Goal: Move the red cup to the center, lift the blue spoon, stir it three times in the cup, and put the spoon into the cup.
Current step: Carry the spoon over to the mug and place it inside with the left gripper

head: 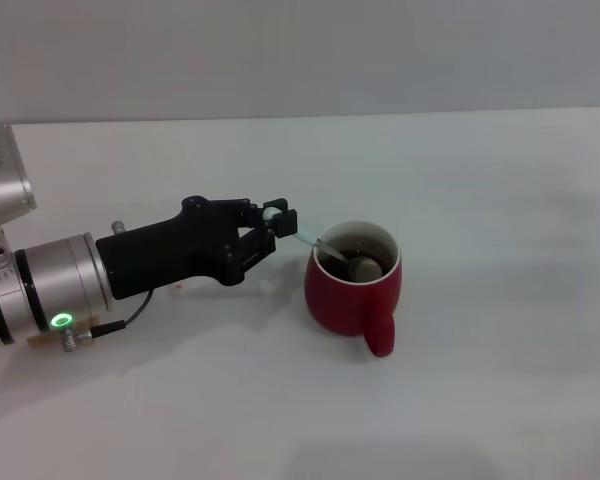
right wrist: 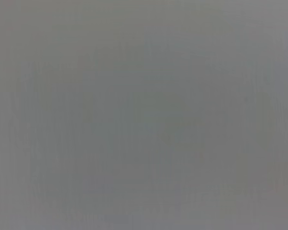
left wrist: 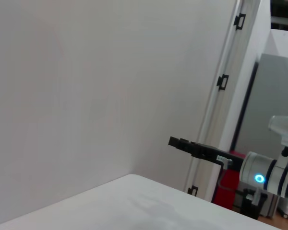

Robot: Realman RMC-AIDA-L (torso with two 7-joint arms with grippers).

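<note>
The white bench (head: 500, 200) spreads wide under everything, and on it I count one red cup (head: 352, 292), standing upright near the middle of my head view with its stubby handle turned toward my body. Next in size is my left claw (head: 281, 222), reaching in from my left side just beside the cup's rim, its fingers (head: 285, 217) pinched narrow on the pale end of the one blue spoon (head: 332, 252). The spoon slants down over the near-left rim, and its metal bowl lies low inside the cup against the white wall. I judge that the cup is already placed and that I am somewhere in the stirring or right at the end of it; one moment cannot tell me how many turns are done. If turns remain, the next move calls for a small circle of the handle that keeps the bowl inside and does not push the rim hard enough to shove the cup. If they are done, I need only spread the fingers and back away toward my left without dragging the handle out. My right claw (left wrist: 182, 143) is one too, held off past the bench edge; whether it is wide or narrow I cannot tell.
</note>
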